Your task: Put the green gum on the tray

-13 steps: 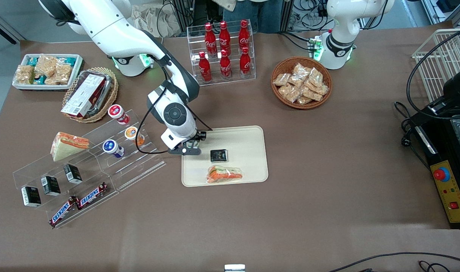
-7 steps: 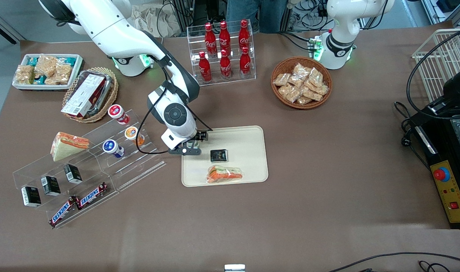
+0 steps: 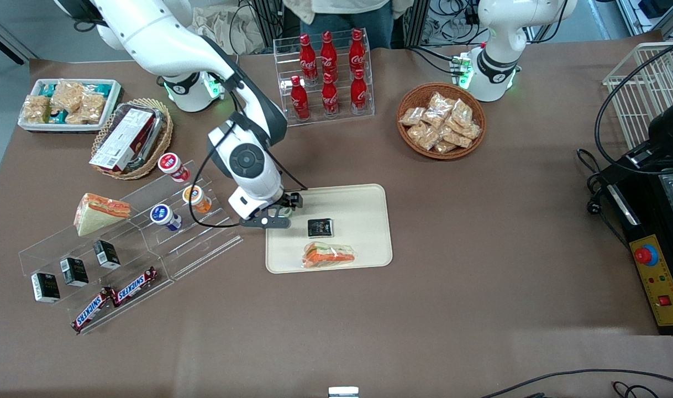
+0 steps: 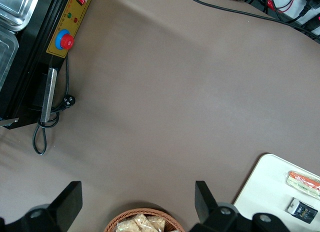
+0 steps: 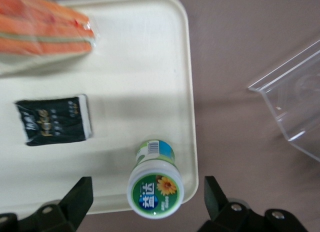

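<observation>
- The green gum (image 5: 156, 189) stood upright on the tray (image 5: 150, 57), close inside the rim on the edge that faces the clear acrylic stepped rack (image 3: 165, 221); its white lid ringed in green faced straight up at the wrist camera.
- The placing itself looked done: the bottle rested on the cream surface with nothing gripping it.
- The right arm's gripper (image 5: 149, 199) hung directly above the gum with its fingers (image 5: 80, 199) spread wide, one on each side of the bottle and clear of it, holding nothing.
- In the front view the gripper (image 3: 278, 211) sat over the tray's corner nearest the rack and farthest from the camera, and the gum was mostly hidden beneath it, with only a sliver of green showing there.
- A small black packet (image 3: 320, 227) lay on the tray near the gum but apart from it, and a wrapped sandwich (image 3: 329, 255) lay nearer the front camera than the packet.
- What seemed left was for the arm to lift away without brushing the lid, since the bottle stood close to the rim and a nudge could tip it off the tray.
- The blue-lidded bottle (image 3: 164, 216) and orange-lidded bottle (image 3: 195, 198) stood on the rack, untouched.
</observation>
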Controlling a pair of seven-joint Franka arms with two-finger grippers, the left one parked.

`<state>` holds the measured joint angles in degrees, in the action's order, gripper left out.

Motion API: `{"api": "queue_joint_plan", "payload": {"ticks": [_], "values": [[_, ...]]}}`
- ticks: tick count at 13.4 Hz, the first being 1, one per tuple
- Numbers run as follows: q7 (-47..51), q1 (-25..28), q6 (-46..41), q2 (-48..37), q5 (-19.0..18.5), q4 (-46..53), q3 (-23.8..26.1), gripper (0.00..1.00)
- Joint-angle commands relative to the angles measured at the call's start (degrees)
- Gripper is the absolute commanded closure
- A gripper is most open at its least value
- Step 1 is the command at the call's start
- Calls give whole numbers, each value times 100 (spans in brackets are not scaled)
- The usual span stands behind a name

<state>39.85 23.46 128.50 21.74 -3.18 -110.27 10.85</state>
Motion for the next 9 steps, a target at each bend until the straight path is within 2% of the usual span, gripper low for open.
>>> {"api": "queue_joint_plan", "payload": {"ticks": [1,9], "values": [[-82,-78,-500,-730,-87,-4,31,1],[-1812,-1149,-2749,-1707,27,1216,-30,1]]}}
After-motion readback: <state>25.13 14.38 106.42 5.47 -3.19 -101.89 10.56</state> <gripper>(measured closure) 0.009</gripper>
